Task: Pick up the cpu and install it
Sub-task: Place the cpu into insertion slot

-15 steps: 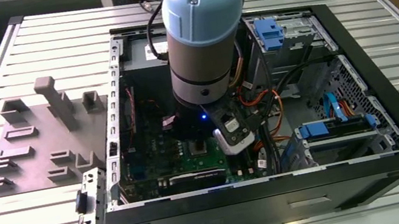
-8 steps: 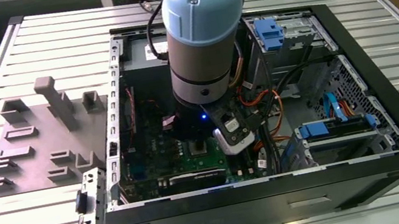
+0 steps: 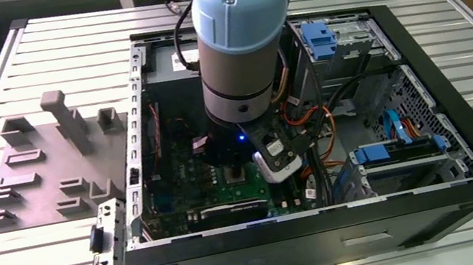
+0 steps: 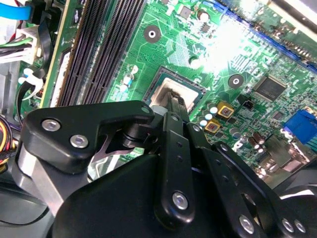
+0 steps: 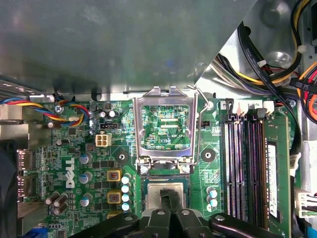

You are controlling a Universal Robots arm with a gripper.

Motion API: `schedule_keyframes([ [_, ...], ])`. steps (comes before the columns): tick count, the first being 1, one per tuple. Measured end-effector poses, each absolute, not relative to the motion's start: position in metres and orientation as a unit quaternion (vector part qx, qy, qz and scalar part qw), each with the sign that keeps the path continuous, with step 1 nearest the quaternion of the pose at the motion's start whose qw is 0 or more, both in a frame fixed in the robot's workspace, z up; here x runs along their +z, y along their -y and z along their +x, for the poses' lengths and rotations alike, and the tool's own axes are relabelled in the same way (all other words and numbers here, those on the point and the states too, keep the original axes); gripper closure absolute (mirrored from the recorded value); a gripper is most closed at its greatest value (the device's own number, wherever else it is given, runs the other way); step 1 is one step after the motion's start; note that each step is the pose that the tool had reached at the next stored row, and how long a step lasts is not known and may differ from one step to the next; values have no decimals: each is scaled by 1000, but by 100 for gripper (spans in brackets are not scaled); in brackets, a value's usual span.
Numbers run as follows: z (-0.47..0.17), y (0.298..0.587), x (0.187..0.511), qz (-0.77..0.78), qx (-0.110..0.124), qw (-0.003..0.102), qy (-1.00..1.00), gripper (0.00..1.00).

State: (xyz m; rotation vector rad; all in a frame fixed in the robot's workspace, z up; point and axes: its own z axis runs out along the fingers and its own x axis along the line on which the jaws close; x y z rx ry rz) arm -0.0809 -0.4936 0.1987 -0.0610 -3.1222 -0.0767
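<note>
The cpu [image 5: 150, 190], a small silver-grey square, lies flat in the socket of the green motherboard [image 5: 69, 148] inside the open computer case [image 3: 332, 232]. In both wrist views my gripper [image 5: 167, 196] [image 4: 177, 99] hangs right over its middle. The black fingers are drawn together into one narrow tip at the chip's top. Pale metal of the cpu [image 4: 166, 88] shows on either side of that tip. The silver socket frame [image 5: 140, 129] stands hinged open beside the socket, its wire lever [image 5: 196, 124] raised. In the exterior view the gripper [image 3: 237, 170] sits low in the case under the arm.
Black memory slots [image 5: 242, 163] run beside the socket. Bundled cables [image 5: 277, 64] and blue-tabbed drive bays [image 3: 395, 148] crowd the case at the exterior view's right. A grey fixture plate [image 3: 49, 173] with blocks lies outside the case at the exterior view's left.
</note>
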Motion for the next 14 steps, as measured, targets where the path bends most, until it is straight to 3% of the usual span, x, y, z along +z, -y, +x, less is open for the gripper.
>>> schedule_keyframes([
  [14, -81, 494, 212, -20, -25, 9, 999, 89],
])
